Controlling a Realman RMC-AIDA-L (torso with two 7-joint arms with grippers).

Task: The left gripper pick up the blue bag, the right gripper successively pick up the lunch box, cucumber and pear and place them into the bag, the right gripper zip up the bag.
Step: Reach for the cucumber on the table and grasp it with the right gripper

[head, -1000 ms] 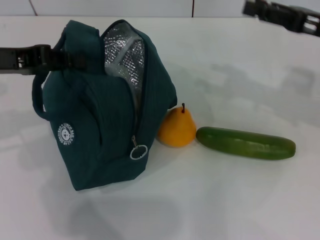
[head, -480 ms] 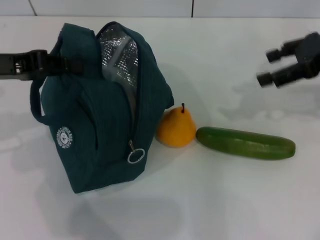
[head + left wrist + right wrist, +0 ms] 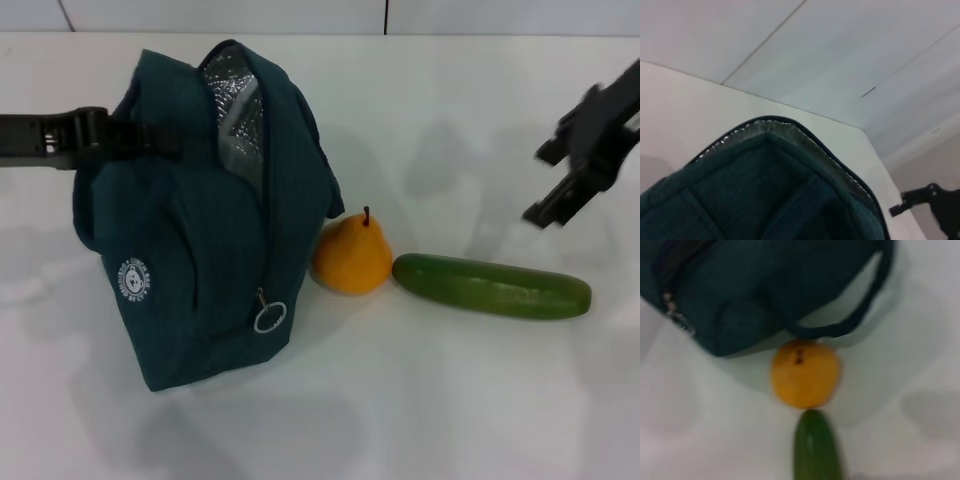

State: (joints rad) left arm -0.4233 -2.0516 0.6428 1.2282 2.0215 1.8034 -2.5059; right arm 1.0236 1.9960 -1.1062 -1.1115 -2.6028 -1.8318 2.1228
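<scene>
Over the last second the right gripper (image 3: 575, 180) has swung from the far right corner of the worktop down toward its right edge, and it now hangs in the air above and just beyond the cucumber's right end, fingers apart and empty. Meanwhile the blue bag (image 3: 200, 250) has tipped a little more upright, so its foil-lined mouth shows narrower than before. The left gripper (image 3: 150, 140) reaches in from the left edge and is closed on the bag's upper left side, holding it up. No lunch box is visible on the worktop, which suggests it is already inside, though the bag's interior is hidden; the descent therefore reads as the start of the cucumber pick. The cucumber (image 3: 490, 286) lies lengthwise toward the right edge, its left tip just beside the pear (image 3: 352, 258), which sits against the bag's lower right side; the zipper ring (image 3: 269, 317) hangs low with the zip undone. The worktop (image 3: 400, 400) is plain, glossy white, and pale panelled wall (image 3: 840, 50) rises behind its far edge.
</scene>
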